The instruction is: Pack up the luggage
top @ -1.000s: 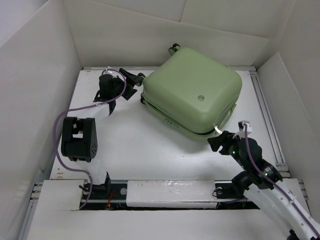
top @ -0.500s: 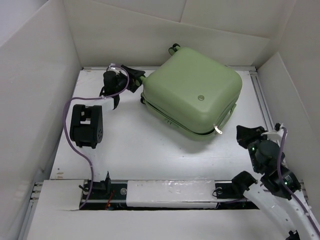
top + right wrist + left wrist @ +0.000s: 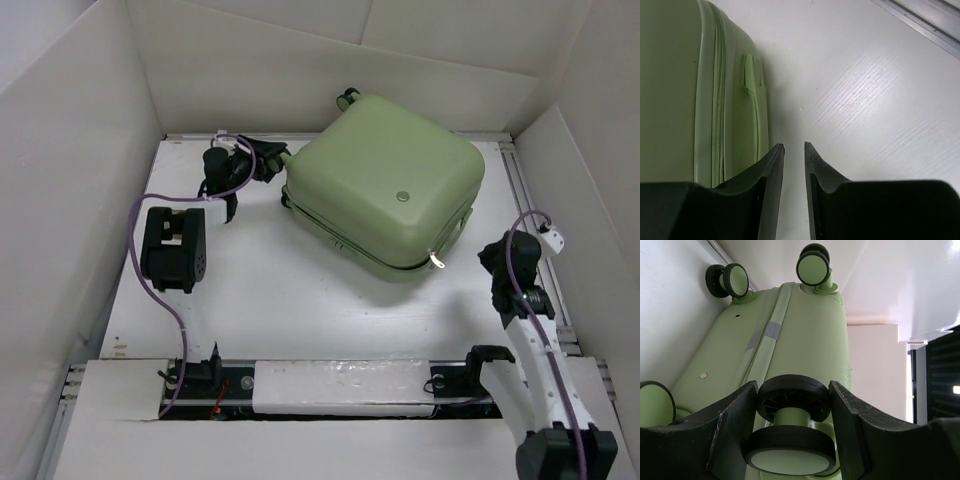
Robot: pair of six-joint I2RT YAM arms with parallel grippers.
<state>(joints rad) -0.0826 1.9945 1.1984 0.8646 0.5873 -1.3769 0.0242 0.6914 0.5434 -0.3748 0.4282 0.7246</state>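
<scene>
**Luggage lies closed, one wheel in the left jaws**

Nearest, we see the right gripper (image 3: 794, 145) over the table (image 3: 865, 100), its jaws almost together, with a thin gap and nothing in it. Just left of them lies the closed luggage (image 3: 385, 190), its side handle (image 3: 754, 80) ahead-left. Farther off, we find the left gripper (image 3: 793, 385) clamped on a wheel (image 3: 793, 402), both jaws touching its black rim. Two more wheels (image 3: 813, 267) stand beyond.
</scene>
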